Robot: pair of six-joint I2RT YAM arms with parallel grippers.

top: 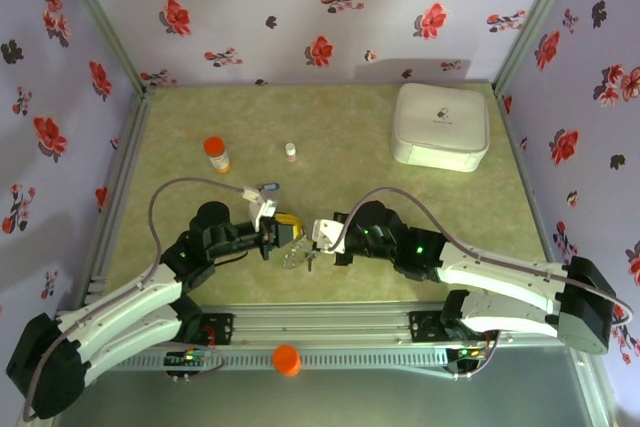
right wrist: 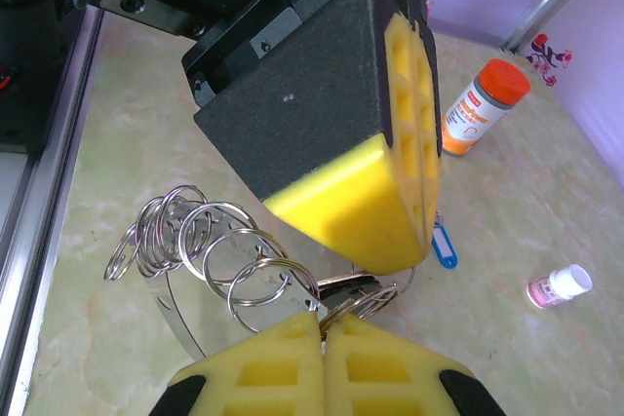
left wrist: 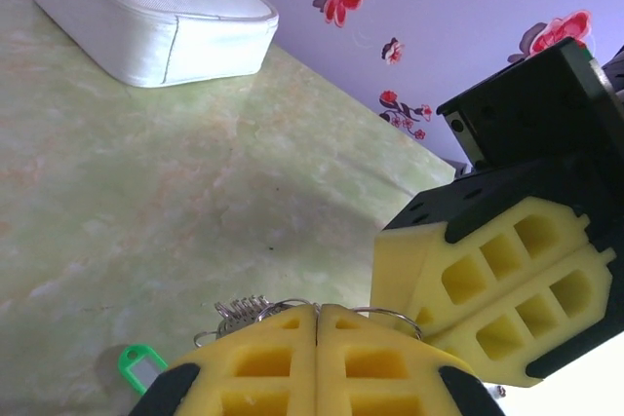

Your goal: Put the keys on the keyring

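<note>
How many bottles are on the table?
2: an orange-capped bottle on the left side, and a small white-capped bottle to its right. More could hide under the arms.

Lower left, the left gripper (left wrist: 318, 323) half hides the green key (left wrist: 136, 362); the top edge crops the white box (left wrist: 146, 26).

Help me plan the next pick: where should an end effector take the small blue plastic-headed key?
Probably its plastic head, from straight above, pinched across the narrow sides: the small blue plastic-headed key lies flat on the mottled green tabletop.
</note>
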